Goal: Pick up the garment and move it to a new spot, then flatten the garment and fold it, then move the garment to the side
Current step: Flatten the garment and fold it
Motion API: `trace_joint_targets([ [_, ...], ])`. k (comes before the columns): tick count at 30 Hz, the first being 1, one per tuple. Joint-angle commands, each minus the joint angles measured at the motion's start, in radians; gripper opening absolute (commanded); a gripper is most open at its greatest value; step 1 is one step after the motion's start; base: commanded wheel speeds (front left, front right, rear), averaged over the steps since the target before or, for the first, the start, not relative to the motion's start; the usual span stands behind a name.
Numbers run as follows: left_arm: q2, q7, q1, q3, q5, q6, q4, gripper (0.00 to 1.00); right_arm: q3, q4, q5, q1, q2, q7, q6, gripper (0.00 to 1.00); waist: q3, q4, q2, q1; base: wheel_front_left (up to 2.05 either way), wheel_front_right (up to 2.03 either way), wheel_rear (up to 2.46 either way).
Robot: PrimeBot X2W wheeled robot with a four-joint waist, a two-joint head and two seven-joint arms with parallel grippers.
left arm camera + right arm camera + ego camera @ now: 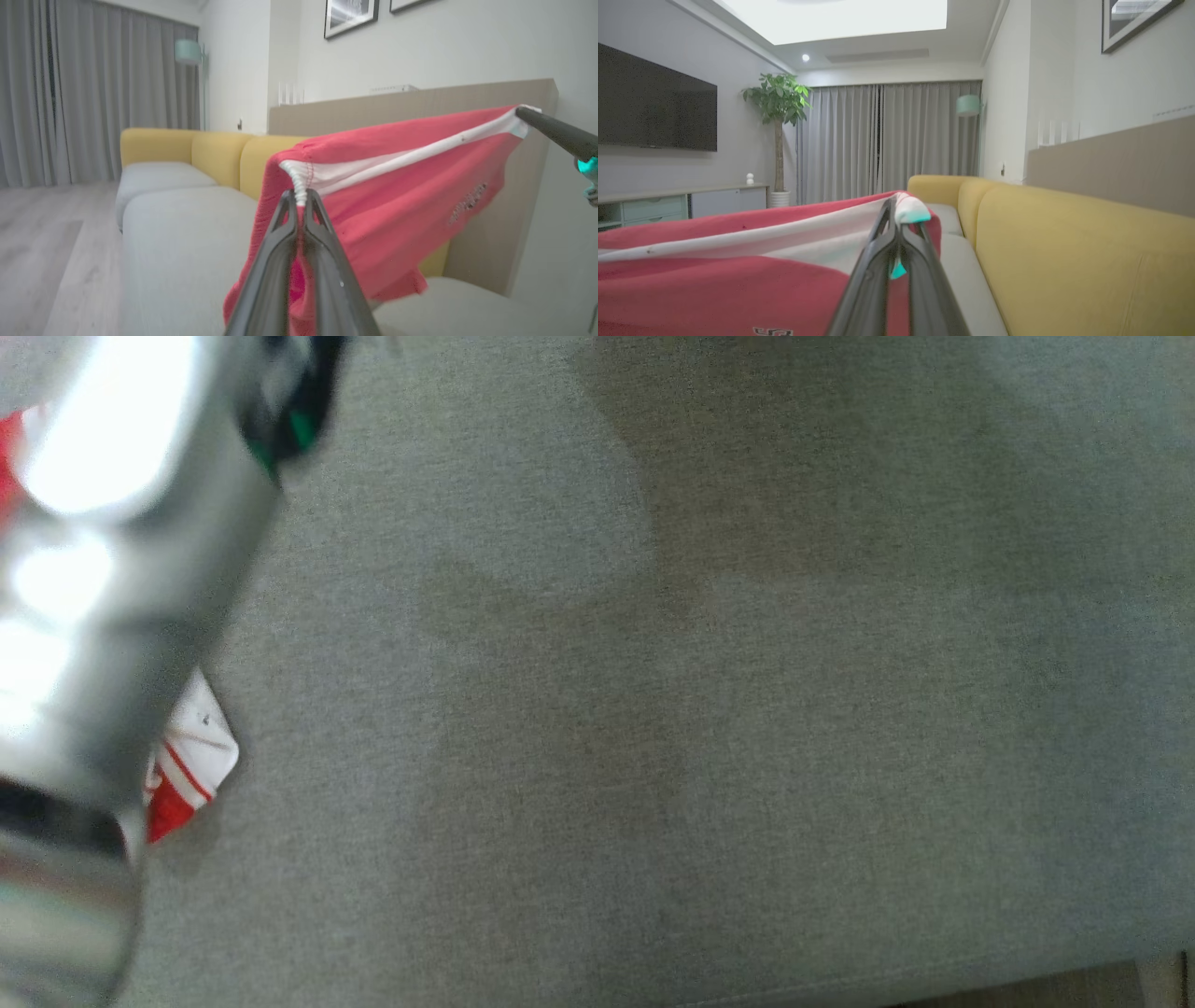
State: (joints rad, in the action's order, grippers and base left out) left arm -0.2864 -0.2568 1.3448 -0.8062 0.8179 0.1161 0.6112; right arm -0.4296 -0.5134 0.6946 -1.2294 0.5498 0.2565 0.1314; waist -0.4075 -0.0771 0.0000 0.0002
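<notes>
The garment (pixel 397 186) is red with a white band along its edge, and it hangs stretched in the air between my two grippers above the grey sofa seat. My left gripper (pixel 301 196) is shut on one bunched end of the white band. My right gripper (pixel 896 210) is shut on the other end, and its dark fingers (pixel 537 121) show at the upper right of the left wrist view. In the right wrist view the garment (pixel 714 280) sags away to the left. In the head view a red and white corner of another garment (pixel 191 756) peeks out beside a pale blurred forearm (pixel 112 569).
The grey sofa seat (pixel 653 709) spreads wide under the head camera. A yellow backrest (pixel 1064 242) runs along the wall with a wooden panel (pixel 420 107) behind it. Curtains (pixel 887 140), a potted plant (pixel 777 107), a wall screen (pixel 654 102) and a low cabinet (pixel 668 205) stand across the room.
</notes>
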Motion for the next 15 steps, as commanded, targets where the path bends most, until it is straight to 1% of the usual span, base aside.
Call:
trace_joint_targets([
  [1, -0.03, -0.005, -0.089, 0.045, -0.029, 0.008, -0.033, 0.0, -0.006, 0.039, 0.006, 0.119, 0.02, 0.005, -0.001, 0.0, 0.002, 0.003, 0.0, -0.0002, 0.0, 0.0, 0.0],
  [3, -0.033, -0.005, -0.177, 0.052, -0.055, 0.011, -0.053, 0.0, -0.009, 0.05, 0.023, 0.214, 0.017, 0.001, -0.001, 0.0, 0.008, 0.008, 0.0, -0.0002, 0.0, 0.0, 0.0],
  [5, -0.042, -0.005, -0.278, 0.027, -0.095, 0.012, -0.071, 0.0, 0.001, 0.063, 0.035, 0.322, 0.011, -0.004, -0.001, 0.0, 0.018, 0.012, 0.0, -0.0002, 0.0, 0.0, 0.0],
  [7, -0.051, -0.005, -0.389, 0.02, -0.11, 0.013, -0.094, 0.0, 0.001, 0.088, 0.044, 0.438, -0.004, -0.018, -0.001, 0.0, 0.036, 0.011, 0.0, -0.0002, 0.0, 0.0, 0.0],
  [12, -0.073, -0.005, -0.659, 0.053, -0.138, 0.014, -0.173, 0.0, 0.026, 0.206, 0.056, 0.713, -0.01, -0.058, -0.001, 0.0, 0.085, 0.019, 0.0, -0.0002, 0.0, 0.0, 0.0],
  [13, -0.073, -0.005, -0.659, 0.053, -0.138, 0.014, -0.173, 0.0, 0.026, 0.206, 0.056, 0.713, -0.01, -0.058, -0.001, 0.0, 0.085, 0.019, 0.0, -0.0002, 0.0, 0.0, 0.0],
  [15, -0.077, -0.005, -0.771, 0.06, -0.141, 0.014, -0.197, 0.0, 0.049, 0.269, 0.056, 0.819, -0.002, -0.072, -0.001, 0.0, 0.11, 0.022, 0.0, -0.0002, 0.0, 0.0, 0.0],
])
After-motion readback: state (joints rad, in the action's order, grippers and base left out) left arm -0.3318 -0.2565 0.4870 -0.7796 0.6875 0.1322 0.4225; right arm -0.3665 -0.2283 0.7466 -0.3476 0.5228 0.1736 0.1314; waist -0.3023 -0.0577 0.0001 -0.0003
